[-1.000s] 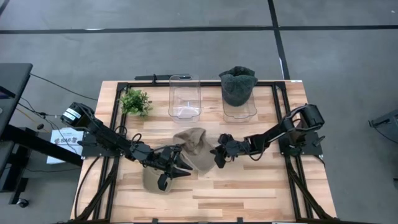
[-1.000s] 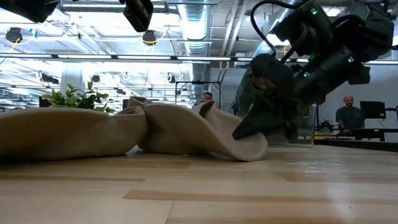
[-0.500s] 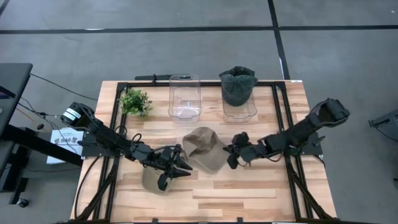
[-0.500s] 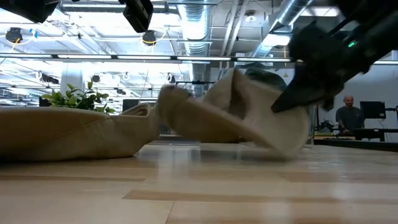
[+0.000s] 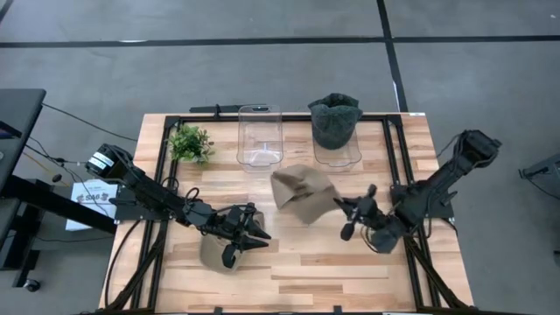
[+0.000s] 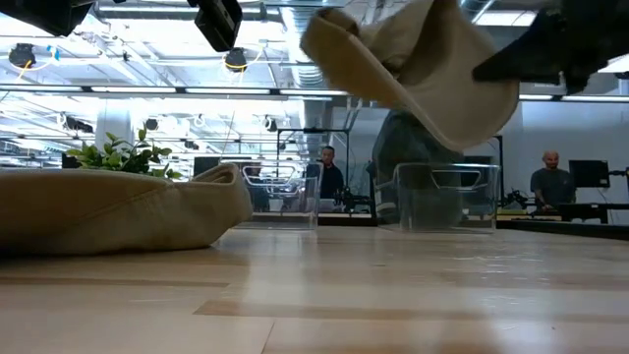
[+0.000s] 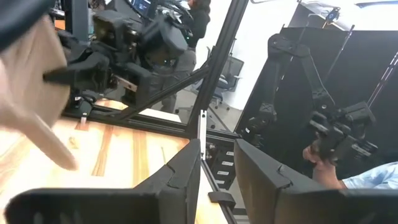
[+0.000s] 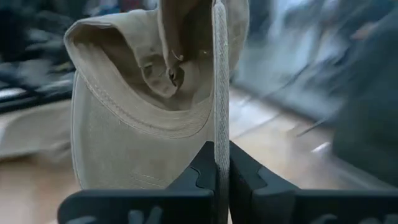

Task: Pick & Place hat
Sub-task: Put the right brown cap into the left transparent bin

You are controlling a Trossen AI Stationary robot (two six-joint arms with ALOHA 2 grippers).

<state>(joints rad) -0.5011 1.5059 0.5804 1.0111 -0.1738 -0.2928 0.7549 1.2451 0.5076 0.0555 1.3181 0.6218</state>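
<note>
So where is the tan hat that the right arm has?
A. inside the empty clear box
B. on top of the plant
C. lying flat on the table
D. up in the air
D. The right gripper is shut on the tan hat, and in the low view it hangs clear above the table.

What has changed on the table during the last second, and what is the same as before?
The right gripper, shut on the tan hat, pulled it off the second tan hat and lifted it clear of the table, toward the clear bins. The left gripper stayed on the second hat. The empty bin, the bin with the dark hat and the plant did not move.
</note>
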